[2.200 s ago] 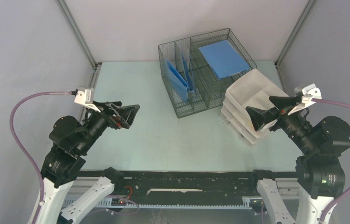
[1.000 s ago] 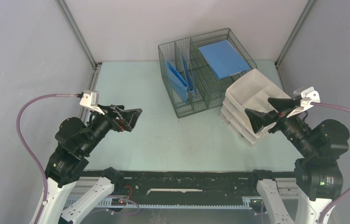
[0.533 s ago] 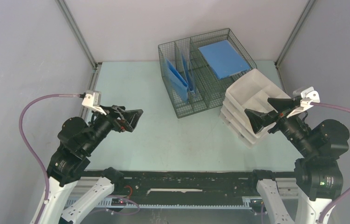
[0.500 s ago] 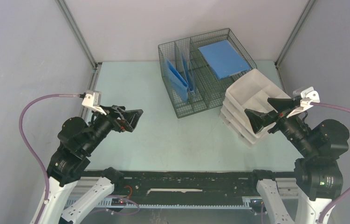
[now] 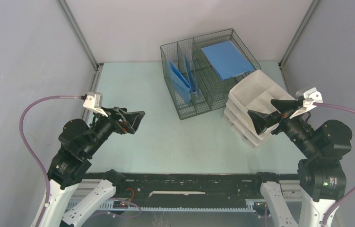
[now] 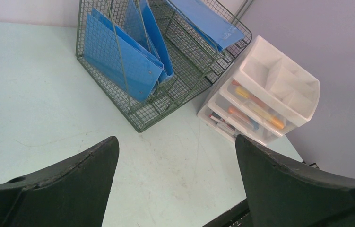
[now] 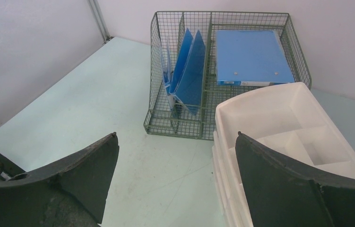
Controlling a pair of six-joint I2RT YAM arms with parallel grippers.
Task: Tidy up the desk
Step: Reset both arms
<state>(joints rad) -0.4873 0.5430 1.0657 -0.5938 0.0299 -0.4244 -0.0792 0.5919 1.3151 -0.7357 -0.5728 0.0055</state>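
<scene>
Over the last couple of seconds the left arm has been lowered a little. The left gripper [image 5: 132,120] is now held above the left part of the desk [image 5: 166,142]. The right gripper [image 5: 271,113] is hardly displaced and is poised over the near corner of the drawer unit [image 5: 236,118]. Both pairs of jaws are spread wide and nothing is gripped. Nothing on the desk has been shifted. It is judged that little is left to tidy and that the left arm is merely being repositioned.

The desk, pale mint and smooth, is enclosed by grey walls [image 5: 19,47] with metal framing [image 5: 78,35] at the corners, and is edged by a black rail [image 5: 185,182] on the near side. No loose item is seen on its open surface. The basket [image 5: 199,109] is set at the far right, with the drawer unit just beside its near right corner. One folder [image 5: 226,59] is laid flat in the basket's right bay, and other folders [image 5: 180,80] are stood in the left bays. Pens [image 6: 255,106] are seen in the drawers.
</scene>
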